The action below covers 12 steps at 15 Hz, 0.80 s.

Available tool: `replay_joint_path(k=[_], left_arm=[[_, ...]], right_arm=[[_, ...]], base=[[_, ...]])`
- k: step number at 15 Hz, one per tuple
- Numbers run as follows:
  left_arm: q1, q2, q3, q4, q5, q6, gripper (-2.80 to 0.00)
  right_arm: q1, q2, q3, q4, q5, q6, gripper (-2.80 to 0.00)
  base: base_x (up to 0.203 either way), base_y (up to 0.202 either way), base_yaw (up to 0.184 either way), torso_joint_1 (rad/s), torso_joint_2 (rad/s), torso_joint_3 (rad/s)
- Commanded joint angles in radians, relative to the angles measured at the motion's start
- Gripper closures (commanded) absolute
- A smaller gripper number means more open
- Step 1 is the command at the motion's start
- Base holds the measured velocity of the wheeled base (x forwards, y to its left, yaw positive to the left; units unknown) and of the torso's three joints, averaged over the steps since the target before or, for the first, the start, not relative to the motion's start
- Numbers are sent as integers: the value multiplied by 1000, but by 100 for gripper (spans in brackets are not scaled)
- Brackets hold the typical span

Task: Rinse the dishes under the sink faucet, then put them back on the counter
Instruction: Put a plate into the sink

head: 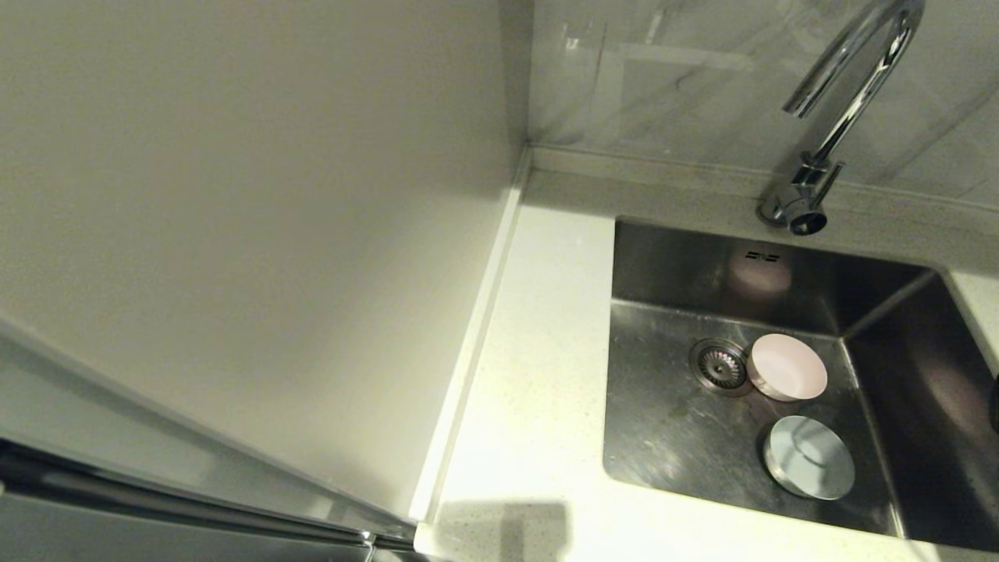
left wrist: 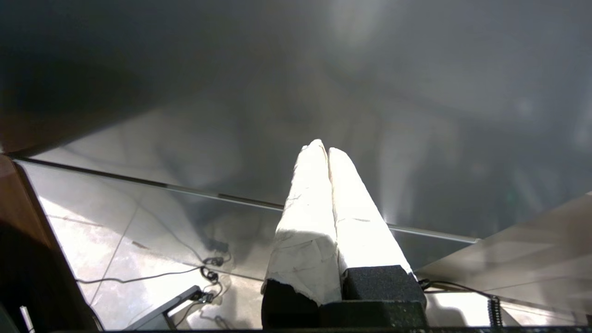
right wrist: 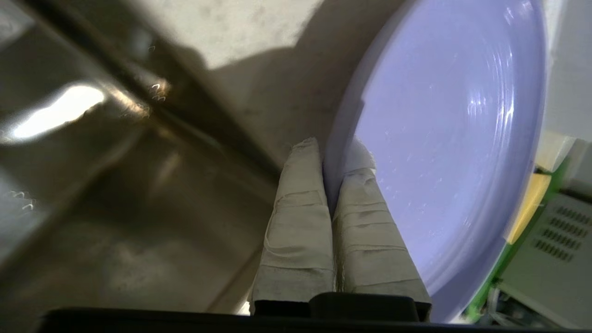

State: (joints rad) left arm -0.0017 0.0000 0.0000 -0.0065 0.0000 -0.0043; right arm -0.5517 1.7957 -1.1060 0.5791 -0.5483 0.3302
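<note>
In the steel sink, a pale pink bowl lies tilted beside the round drain. A pale blue-grey bowl sits closer to the front wall. The chrome faucet arches over the back rim. In the right wrist view, my right gripper is shut on the rim of the lilac plate, held at the sink's edge over the white counter. Neither the plate nor either gripper shows in the head view. My left gripper is shut on nothing, parked low in front of a grey cabinet front.
A strip of white speckled counter runs left of the sink, bounded by a cream wall panel. A marbled backsplash rises behind the faucet. Cables lie on the tiled floor below the left gripper.
</note>
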Motion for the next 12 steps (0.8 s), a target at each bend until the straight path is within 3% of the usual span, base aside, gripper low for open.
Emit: replay_joint_path(k=[1, 6, 8, 10, 12], left_arm=[[0, 0, 3, -1, 0, 0, 0], [0, 0, 3, -1, 0, 0, 0], [0, 0, 3, -1, 0, 0, 0], [0, 0, 3, -1, 0, 0, 0], [0, 0, 3, 0, 0, 0, 0]], right_arm=[[1, -10, -3, 2, -4, 0, 0], [18, -29, -3, 4, -4, -2, 0], [83, -61, 3, 2, 7, -26, 0], [172, -104, -12, 1, 76, -68, 0], [286, -128, -38, 1, 88, -84, 0]], base=[[0, 0, 0, 0, 0, 0], [0, 0, 0, 0, 0, 0], [0, 0, 0, 0, 0, 0], [0, 0, 0, 0, 0, 0], [0, 0, 0, 0, 0, 0]])
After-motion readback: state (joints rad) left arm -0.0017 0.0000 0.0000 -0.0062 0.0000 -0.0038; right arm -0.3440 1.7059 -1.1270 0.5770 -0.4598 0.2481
